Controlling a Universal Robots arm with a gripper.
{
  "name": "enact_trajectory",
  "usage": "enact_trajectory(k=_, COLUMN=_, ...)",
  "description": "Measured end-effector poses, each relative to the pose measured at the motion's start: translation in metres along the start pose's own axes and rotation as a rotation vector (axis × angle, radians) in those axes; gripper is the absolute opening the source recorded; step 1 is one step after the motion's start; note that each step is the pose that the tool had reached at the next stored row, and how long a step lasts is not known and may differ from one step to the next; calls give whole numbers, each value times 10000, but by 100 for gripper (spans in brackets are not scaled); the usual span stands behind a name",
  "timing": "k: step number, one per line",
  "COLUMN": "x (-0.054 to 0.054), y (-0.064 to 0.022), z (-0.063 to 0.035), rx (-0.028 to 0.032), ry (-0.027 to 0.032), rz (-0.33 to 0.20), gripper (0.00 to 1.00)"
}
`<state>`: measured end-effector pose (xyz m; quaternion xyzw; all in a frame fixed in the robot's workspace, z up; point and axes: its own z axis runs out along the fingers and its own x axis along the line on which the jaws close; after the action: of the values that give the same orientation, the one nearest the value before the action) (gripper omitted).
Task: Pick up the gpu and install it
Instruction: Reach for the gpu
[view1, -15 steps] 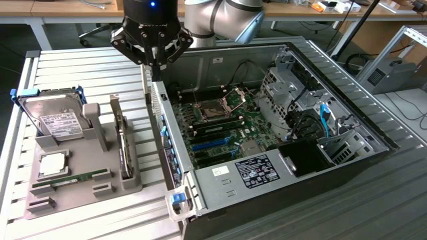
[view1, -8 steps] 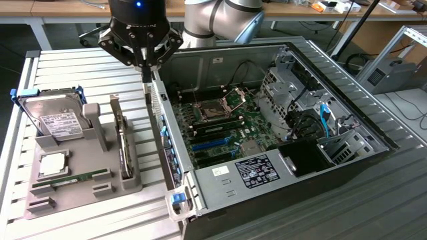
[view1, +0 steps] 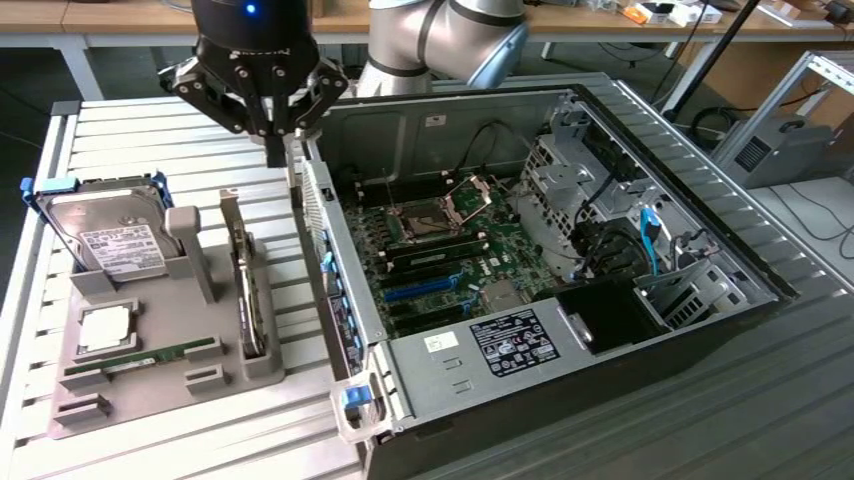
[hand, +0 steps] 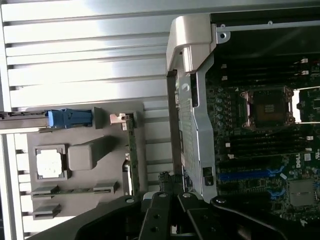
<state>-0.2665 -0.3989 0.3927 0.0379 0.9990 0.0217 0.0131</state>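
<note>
The gpu (view1: 242, 275) is a thin dark card standing on edge in the grey holder (view1: 200, 385) to the exterior view's left of the open computer case (view1: 574, 330). My gripper (view1: 276, 156) hangs above and just beyond the card's far end, close to the case's rear wall, fingers shut with nothing between them. In the wrist view the gpu (hand: 131, 150) appears edge-on with its silver bracket (hand: 118, 118) at one end. The gripper (hand: 172, 200) is a dark shape at the frame edge, apart from the card.
The holder also carries a hard drive (view1: 114, 240) with blue clips, a processor chip (view1: 104, 330) and a green memory stick (view1: 140, 358). Inside the case lies the motherboard (view1: 441, 250) with blue slots (view1: 424, 290). The case's perforated rear wall (view1: 327, 240) stands right beside the gpu.
</note>
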Motion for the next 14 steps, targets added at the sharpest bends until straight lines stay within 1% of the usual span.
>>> enact_trajectory(k=6, x=126, y=-10, z=-1, rx=0, ry=0, rz=-2, gripper=11)
enact_trajectory(k=8, x=197, y=-15, z=-1, rx=0, ry=0, rz=-1, gripper=11)
enact_trajectory(k=14, x=332, y=-25, z=1, rx=0, ry=0, rz=0, gripper=11)
